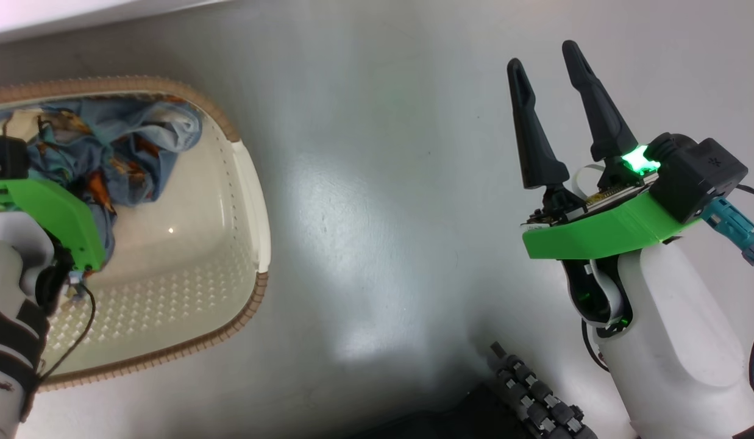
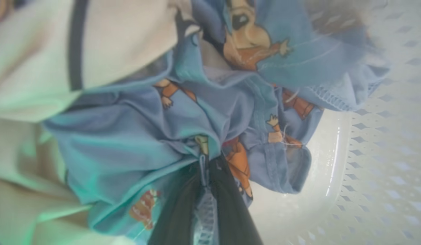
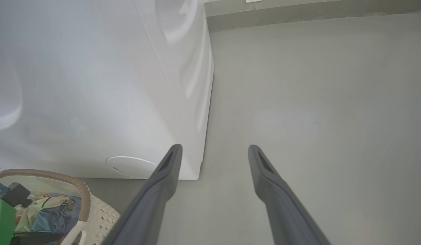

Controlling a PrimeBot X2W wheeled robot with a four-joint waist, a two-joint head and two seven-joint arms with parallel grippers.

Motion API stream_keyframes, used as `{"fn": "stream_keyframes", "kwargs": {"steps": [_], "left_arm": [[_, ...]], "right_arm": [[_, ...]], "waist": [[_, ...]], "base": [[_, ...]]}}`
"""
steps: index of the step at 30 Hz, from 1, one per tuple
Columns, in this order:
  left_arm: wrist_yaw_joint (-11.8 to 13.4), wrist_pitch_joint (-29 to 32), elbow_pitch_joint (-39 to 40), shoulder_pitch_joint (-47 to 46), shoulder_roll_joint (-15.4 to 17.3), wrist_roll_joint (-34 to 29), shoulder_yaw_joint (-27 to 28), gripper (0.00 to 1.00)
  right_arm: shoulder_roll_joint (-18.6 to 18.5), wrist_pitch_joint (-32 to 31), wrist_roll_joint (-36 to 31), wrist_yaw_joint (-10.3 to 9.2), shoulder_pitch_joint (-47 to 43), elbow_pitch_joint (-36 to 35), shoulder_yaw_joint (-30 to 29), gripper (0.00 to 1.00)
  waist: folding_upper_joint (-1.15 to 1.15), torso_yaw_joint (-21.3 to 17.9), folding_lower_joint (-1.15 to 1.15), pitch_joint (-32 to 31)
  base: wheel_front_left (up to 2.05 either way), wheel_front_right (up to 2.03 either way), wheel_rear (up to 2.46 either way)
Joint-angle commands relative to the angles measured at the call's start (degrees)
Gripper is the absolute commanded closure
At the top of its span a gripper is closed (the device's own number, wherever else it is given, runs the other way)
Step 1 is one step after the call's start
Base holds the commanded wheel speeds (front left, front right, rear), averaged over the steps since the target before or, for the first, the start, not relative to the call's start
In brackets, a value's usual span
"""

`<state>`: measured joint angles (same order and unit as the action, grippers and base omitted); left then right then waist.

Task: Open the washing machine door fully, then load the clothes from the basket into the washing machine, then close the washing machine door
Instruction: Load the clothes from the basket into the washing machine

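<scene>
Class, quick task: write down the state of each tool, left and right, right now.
Left tool: closed on the clothes in the basket.
Right tool: open, holding nothing.

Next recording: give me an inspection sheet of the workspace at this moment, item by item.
Surface: grey floor, bare, glossy with light patches.
Job's things: basket on the floor, clothes bunched at one end of it; washing machine stands just beyond the basket.
Clutter: nothing seen.
Pincers: left pincer shut on the clothes inside the basket; right pincer open, empty, above the floor.
Cables: black cable hangs from the left wrist; teal plug at the right wrist; ribbed black conduit at the head view's bottom edge.
Surroundings: wall base beyond the machine.
</scene>
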<state>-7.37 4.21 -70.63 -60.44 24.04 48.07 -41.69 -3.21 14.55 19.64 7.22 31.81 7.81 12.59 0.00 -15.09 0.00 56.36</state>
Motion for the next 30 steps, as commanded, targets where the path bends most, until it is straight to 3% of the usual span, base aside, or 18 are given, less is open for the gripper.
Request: {"fn": "stream_keyframes", "kwargs": {"steps": [1, 30], "left_arm": [[-0.12, -0.67, 0.58, 2.56, 1.90, 0.82, 0.82, 1.00], [-0.12, -14.86, 12.33, 16.34, 1.51, 12.20, -6.45, 1.00]], "right_arm": [[0.34, 0.45, 0.12, 0.26, -1.54, -0.90, 0.99, 0.00], [0.34, 0.45, 0.92, 0.26, -4.49, 4.26, 0.29, 0.00]], "waist": [[0.00, 0.17, 0.00, -1.03], [0.00, 3.60, 0.00, -22.42]], "base": [[0.00, 0.00, 0.00], [0.00, 0.00, 0.00]]}}
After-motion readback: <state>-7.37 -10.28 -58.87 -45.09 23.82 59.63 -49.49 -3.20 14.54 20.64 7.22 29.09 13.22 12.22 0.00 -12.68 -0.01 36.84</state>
